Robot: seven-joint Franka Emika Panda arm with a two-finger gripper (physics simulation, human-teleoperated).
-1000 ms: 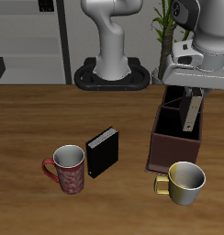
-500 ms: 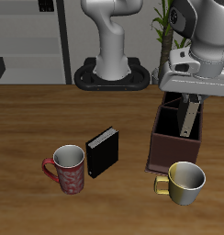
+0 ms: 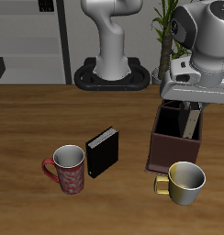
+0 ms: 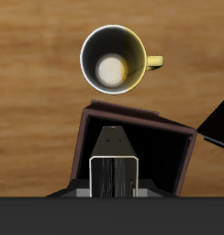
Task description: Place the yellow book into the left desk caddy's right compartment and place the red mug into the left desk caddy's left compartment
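Yellow book (image 3: 190, 120) leans inside the left desk caddy (image 3: 171, 147), gripper (image 3: 185, 90) above it; jaw state unclear. Gold mug (image 3: 184, 181) sits just before the caddy's near wall. Red mug (image 3: 68, 169) and black book (image 3: 101, 151) stand close together on open table (image 3: 31, 119).

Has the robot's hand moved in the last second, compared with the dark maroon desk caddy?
Yes. The hand has moved down toward the dark maroon desk caddy, with the thin grey-tan book leaning inside it.

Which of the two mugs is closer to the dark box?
The shiny gold mug, standing just in front of the maroon caddy. The red mug stands well away across the table, beyond the black book.
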